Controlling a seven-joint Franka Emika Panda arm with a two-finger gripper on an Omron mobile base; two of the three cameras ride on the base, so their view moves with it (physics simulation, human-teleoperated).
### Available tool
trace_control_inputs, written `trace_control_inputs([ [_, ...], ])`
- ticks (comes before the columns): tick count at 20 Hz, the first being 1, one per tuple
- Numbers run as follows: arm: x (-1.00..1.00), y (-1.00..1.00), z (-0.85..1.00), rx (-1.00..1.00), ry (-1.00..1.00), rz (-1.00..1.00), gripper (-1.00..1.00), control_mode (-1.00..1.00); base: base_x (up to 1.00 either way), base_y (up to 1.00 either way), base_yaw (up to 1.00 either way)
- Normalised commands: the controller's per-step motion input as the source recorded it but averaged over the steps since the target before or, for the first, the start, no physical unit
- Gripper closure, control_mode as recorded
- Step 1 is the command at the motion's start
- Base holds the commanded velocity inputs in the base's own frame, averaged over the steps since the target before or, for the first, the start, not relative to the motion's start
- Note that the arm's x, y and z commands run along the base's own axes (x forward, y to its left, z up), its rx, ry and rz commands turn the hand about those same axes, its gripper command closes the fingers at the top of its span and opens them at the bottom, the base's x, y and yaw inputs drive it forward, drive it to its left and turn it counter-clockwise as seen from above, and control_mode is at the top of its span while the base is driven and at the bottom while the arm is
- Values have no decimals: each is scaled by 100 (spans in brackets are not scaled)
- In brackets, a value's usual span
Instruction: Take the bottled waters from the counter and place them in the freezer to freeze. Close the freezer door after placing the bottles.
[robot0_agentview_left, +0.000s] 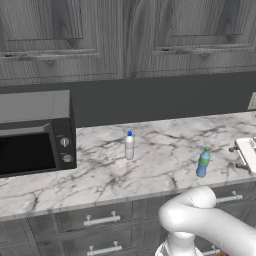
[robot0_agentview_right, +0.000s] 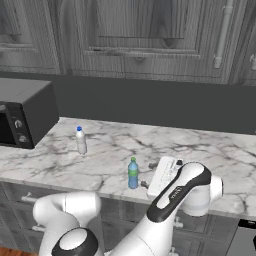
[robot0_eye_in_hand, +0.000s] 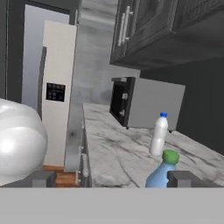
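Blue bottle (robot0_eye_in_hand: 162, 174) stands on the worktop (robot0_agentview_left: 165, 165) ahead of your spread, empty hand (robot0_eye_in_hand: 112, 179) fingers; centre it, clear of the white bottle (robot0_eye_in_hand: 159, 134), then clench.

We see a white marble surface (robot0_agentview_left: 165, 165) with grey veins, set over dark grey drawers with silver handles. At its far left stands a dark grey boxy microwave (robot0_agentview_left: 35, 132) with two round knobs, its back near the wall. Right of it, about mid-depth, a pale translucent white plastic bottle with a blue cap (robot0_agentview_left: 129, 145) stands upright. Further right and nearer the front edge, well apart from it, a blue plastic bottle with a green cap (robot0_agentview_left: 203, 162) stands upright.
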Motion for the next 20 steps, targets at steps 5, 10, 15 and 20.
trace_control_inputs([
  [5, 24, 7, -10, -9, 21, -6, -100, -100, 0, 0, 0],
  [10, 11, 2, -13, -5, 12, -1, -100, -100, 0, 0, 0],
  [15, 7, 6, -22, -3, 1, 0, -100, -100, 0, 0, 0],
  [20, 9, 6, -12, 0, 0, 0, -100, -100, 0, 0, 0],
])
